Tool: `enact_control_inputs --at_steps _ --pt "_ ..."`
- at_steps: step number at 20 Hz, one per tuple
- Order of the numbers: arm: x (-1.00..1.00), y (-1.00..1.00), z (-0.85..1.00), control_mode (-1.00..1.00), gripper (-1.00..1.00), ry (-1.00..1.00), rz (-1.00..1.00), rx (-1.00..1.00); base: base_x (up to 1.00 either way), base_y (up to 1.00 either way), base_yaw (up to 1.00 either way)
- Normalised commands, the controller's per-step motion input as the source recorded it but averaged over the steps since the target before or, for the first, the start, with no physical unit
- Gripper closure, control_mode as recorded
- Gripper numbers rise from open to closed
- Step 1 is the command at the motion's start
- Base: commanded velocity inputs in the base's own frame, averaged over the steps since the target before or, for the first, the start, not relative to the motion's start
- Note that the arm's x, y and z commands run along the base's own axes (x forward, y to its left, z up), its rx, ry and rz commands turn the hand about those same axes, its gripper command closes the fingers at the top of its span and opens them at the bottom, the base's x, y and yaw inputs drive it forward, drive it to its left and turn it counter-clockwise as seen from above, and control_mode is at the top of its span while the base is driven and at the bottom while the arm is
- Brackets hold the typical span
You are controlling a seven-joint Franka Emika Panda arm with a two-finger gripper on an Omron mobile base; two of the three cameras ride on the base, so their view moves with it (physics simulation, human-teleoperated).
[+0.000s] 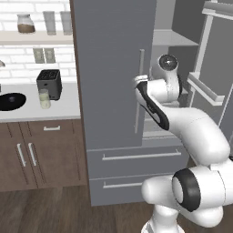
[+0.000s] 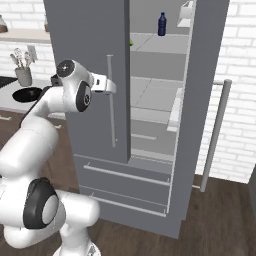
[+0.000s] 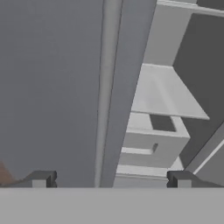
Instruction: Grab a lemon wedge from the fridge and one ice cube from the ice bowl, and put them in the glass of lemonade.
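fingers (image 3: pixel 111 179) spread wide — beside fridge (image 2: pixel 95 75) handle (image 2: pixel 111 100), right door open

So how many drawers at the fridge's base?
2: the upper drawer sits just under the doors, the lower drawer beneath it, both shut.

No text, label, brand, number or sign can be read anywhere: the blue bottle (image 2: pixel 162 24) at the upper middle is too small to tell.
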Motion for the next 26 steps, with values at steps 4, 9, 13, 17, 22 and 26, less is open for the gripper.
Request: enact_control_inputs --at_steps 4,9,13,17,22,26 --pt "0.19 -0.11 -0.06 -1.00 -1.00 0.05 -0.03 0.15 0.00 0.00 0.00" --pt "0.36 0.05 -0.15 -1.00 -1.00 0.00 -0.02 0.11 0.00 0.00 0.00" --pt "0.52 0.14 -0.04 -1.00 -1.00 0.00 -0.03 0.05 0.00 0.00 0.00" --pt "0.35 0.03 -0.15 -1.00 -1.00 -0.02 -0.05 0.04 0.00 0.00 0.00" --pt "0.08 -0.01 -0.20 -1.00 -1.00 -0.06 -0.08 0.00 0.00 0.00 0.00" --pt "0.25 0.00 -0.02 -1.00 -1.00 -0.02 -0.07 0.00 0.00 0.00 0.00"
